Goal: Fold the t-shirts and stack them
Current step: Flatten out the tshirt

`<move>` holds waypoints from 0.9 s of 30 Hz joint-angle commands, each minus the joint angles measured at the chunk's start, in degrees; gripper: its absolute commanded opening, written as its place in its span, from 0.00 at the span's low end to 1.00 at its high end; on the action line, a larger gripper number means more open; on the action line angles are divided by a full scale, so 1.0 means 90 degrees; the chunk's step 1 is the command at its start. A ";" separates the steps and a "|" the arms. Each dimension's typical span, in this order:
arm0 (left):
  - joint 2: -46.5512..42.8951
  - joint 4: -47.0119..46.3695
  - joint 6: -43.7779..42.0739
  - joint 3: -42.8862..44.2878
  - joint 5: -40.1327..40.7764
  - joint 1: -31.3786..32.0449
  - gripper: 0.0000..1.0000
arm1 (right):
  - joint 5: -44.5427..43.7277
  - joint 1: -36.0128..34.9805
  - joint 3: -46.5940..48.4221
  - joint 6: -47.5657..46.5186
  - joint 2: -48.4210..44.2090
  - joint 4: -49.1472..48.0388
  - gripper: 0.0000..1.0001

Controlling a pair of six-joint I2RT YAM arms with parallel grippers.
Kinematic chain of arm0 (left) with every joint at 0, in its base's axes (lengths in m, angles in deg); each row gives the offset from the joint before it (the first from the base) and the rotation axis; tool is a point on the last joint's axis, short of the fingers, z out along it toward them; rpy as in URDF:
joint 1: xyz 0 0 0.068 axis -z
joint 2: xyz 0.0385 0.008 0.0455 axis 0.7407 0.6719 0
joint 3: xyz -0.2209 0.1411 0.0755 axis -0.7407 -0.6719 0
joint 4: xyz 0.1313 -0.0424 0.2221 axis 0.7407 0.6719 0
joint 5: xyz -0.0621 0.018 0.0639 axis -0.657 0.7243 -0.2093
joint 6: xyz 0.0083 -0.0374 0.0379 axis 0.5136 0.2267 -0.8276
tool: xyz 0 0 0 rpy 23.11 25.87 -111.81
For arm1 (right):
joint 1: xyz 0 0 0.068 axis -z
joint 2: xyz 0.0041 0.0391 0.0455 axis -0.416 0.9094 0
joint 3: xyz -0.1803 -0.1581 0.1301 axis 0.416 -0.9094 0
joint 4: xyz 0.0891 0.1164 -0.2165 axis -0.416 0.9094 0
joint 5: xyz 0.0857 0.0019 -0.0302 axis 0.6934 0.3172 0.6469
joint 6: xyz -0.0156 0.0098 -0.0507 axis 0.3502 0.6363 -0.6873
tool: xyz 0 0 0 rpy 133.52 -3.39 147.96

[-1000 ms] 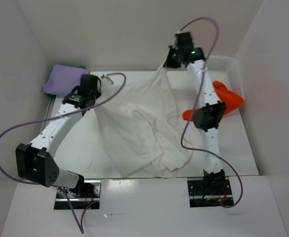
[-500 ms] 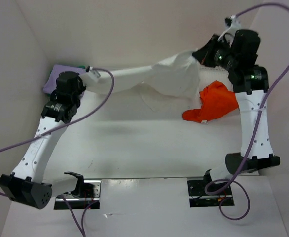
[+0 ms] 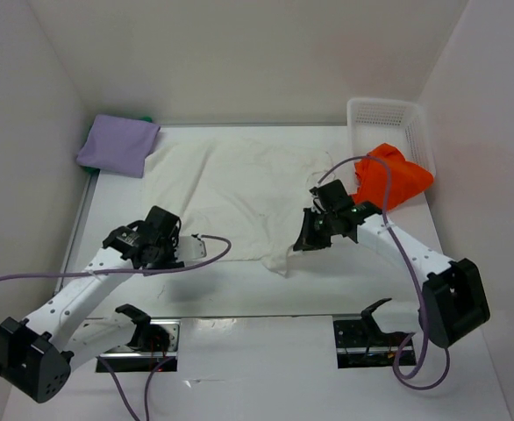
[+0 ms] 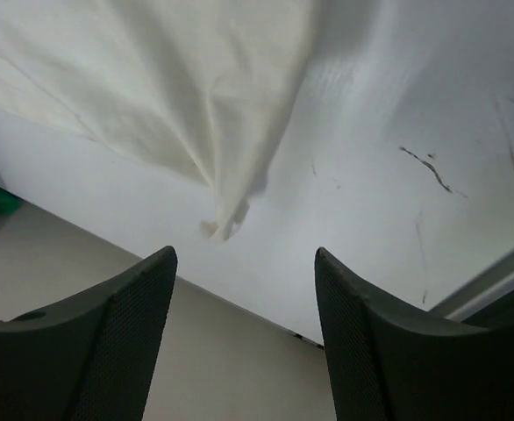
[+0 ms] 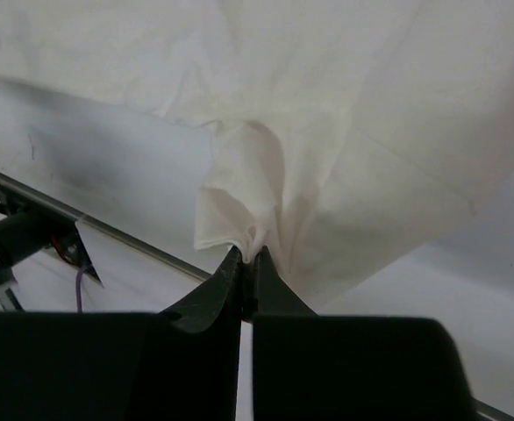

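The white t-shirt (image 3: pixel 239 189) lies spread and wrinkled across the middle of the table. My right gripper (image 3: pixel 313 235) is shut on a bunched fold of its near right edge (image 5: pixel 239 210), low over the table. At the shirt's near left corner (image 4: pixel 225 219), my left gripper (image 4: pixel 244 254) stands open with nothing between its fingers; in the top view the left gripper (image 3: pixel 171 244) sits just short of the cloth. The lavender t-shirt (image 3: pixel 117 145) lies folded at the back left, a sliver of the green one (image 3: pixel 144 118) showing behind it. The orange-red t-shirt (image 3: pixel 393 175) spills from the basket.
A white mesh basket (image 3: pixel 384 112) stands at the back right corner, against the right wall. White walls close in the table on three sides. The table's metal front edge (image 3: pixel 239 316) runs just beyond the arm bases. Purple cables loop from both arms.
Both arms swung the white t-shirt from stretched in the air at the back down flat onto the table. My left gripper opened and let go of its corner; the right still holds.
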 commanded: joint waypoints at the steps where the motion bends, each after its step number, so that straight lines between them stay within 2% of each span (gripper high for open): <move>1: -0.0331 0.0673 -0.0205 -0.0082 -0.0430 0.0014 0.72 | -0.0454 -0.0043 -0.0115 0.0605 -0.0771 -0.0571 0.00; 5: -0.0332 0.0400 -0.0274 -0.0482 -0.0168 -0.0064 0.78 | -0.0523 -0.0043 -0.0194 0.0664 -0.0909 -0.0454 0.00; 9: 0.0154 -0.0897 -0.0332 -0.1039 0.0691 -0.0132 0.82 | -0.0591 -0.0043 -0.0117 0.0664 -0.0909 -0.0396 0.00; 10: 0.0282 -0.1315 -0.0390 -0.1127 0.1050 -0.0268 0.84 | -0.0726 -0.0043 -0.0048 0.0664 -0.0909 -0.0298 0.00; 15: 0.1404 -0.2294 -0.0596 -0.1138 0.1376 -0.1225 0.90 | -0.0903 -0.0043 0.0079 0.0606 -0.0978 -0.0131 0.00; 18: 0.2186 -0.2394 -0.0295 -0.0476 0.1251 -0.1957 0.90 | -0.0903 -0.0043 0.0079 0.0606 -0.0978 -0.0131 0.00; 19: 0.2342 -0.2210 -0.0293 -0.0155 0.1085 -0.2220 0.88 | -0.0903 -0.0043 0.0079 0.0606 -0.0978 -0.0131 0.00; 21: 0.2627 -0.1917 -0.0293 -0.0063 0.0811 -0.2301 0.84 | -0.0903 -0.0043 0.0137 0.0547 -0.0978 -0.0131 0.00; 25: 0.2520 -0.1710 -0.0440 -0.0336 0.0615 -0.2359 0.57 | -0.1030 -0.0043 0.0206 0.0488 -0.0919 -0.0073 0.00; 27: 0.2374 -0.1710 -0.0440 -0.0337 0.0537 -0.2359 0.23 | -0.1099 -0.0043 0.0284 0.0430 -0.0793 -0.0015 0.00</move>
